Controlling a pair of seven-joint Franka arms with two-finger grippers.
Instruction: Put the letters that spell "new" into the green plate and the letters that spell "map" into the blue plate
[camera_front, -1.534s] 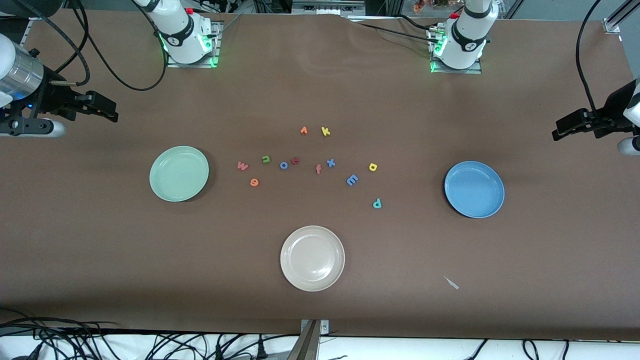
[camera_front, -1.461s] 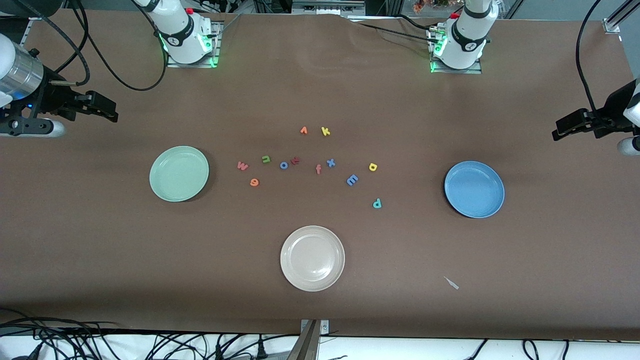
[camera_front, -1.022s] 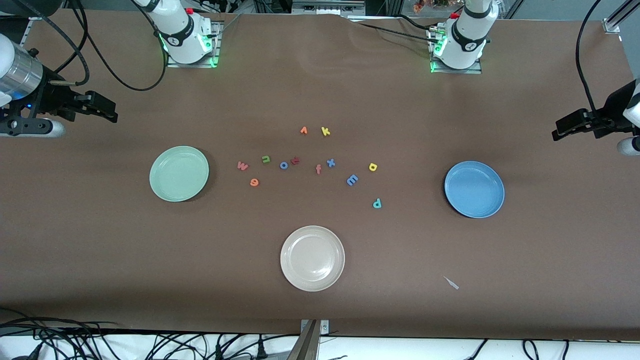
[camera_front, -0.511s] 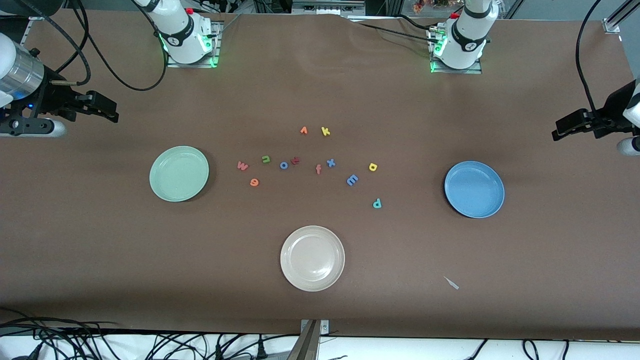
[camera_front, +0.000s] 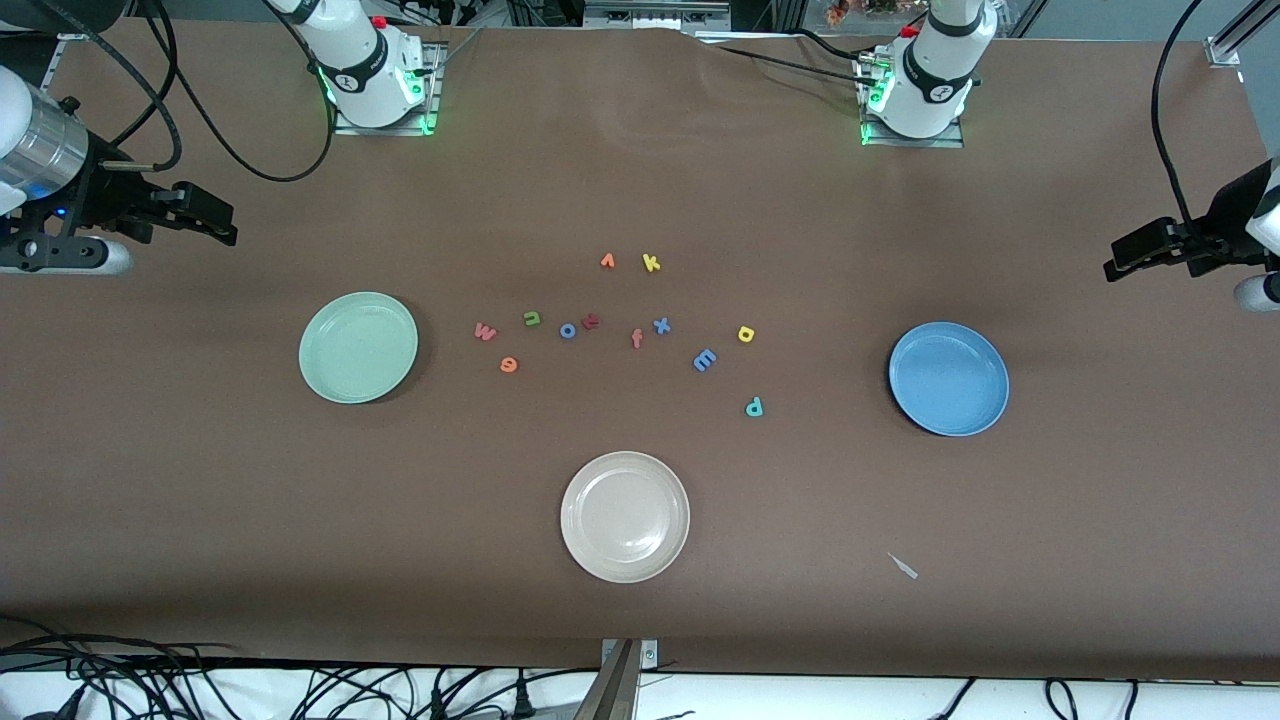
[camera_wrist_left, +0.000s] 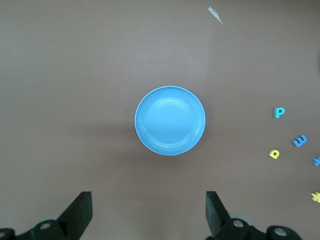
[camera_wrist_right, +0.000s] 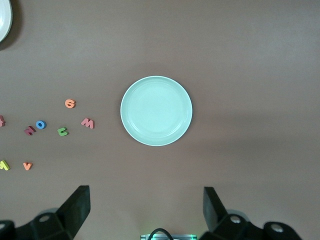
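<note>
The green plate (camera_front: 358, 347) lies toward the right arm's end of the table and the blue plate (camera_front: 948, 378) toward the left arm's end, both bare. Between them are scattered the salmon w (camera_front: 485, 331), green n (camera_front: 532, 319), orange e (camera_front: 508, 365), blue m (camera_front: 705, 360), yellow a (camera_front: 746, 334) and teal p (camera_front: 754, 406). My right gripper (camera_front: 222, 222) hangs open and holds nothing over bare table at its end, with the green plate (camera_wrist_right: 156, 110) in its wrist view. My left gripper (camera_front: 1125, 255) waits open over its end, with the blue plate (camera_wrist_left: 170, 120) in its view.
A cream-white plate (camera_front: 625, 516) sits nearer the front camera than the letters. Among them lie a blue o (camera_front: 568, 330), a dark-red letter (camera_front: 591, 321), an orange f (camera_front: 637, 339), a blue x (camera_front: 661, 325), an orange v (camera_front: 607, 261) and a yellow k (camera_front: 651, 263). A small pale scrap (camera_front: 903, 566) lies near the front edge.
</note>
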